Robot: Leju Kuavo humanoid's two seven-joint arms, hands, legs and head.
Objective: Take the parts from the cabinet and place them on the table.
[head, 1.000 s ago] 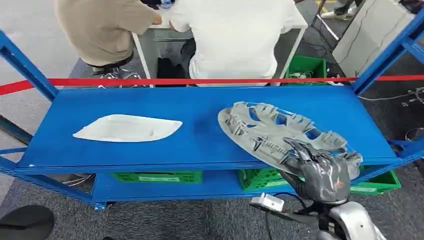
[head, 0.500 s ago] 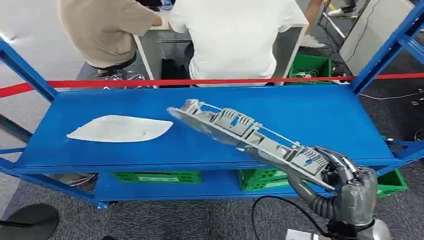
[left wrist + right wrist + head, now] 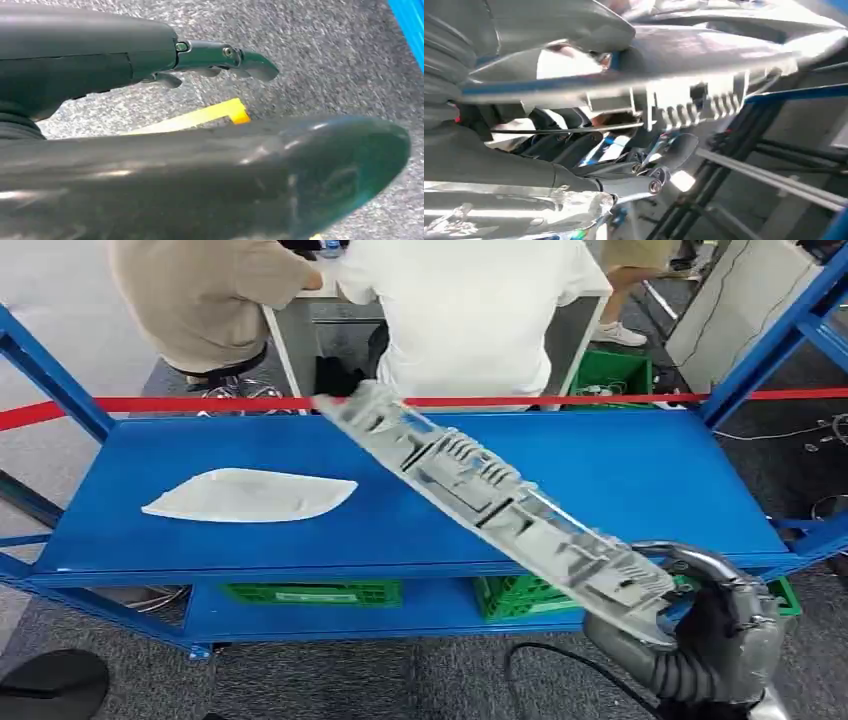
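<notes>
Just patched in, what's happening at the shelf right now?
The right hand grips the grey ribbed part by its near end and holds it tilted up, clear of the blue shelf. A flat white part lies on the shelf's left side, untouched. The left hand hangs over the grey carpet, holding nothing. Two people sit at a desk beyond the red tape, backs to the robot.

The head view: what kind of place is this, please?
Probably a workshop or robot test area: a blue metal shelf rack with green crates below, a red barrier tape, and people seated at a desk behind.
</notes>
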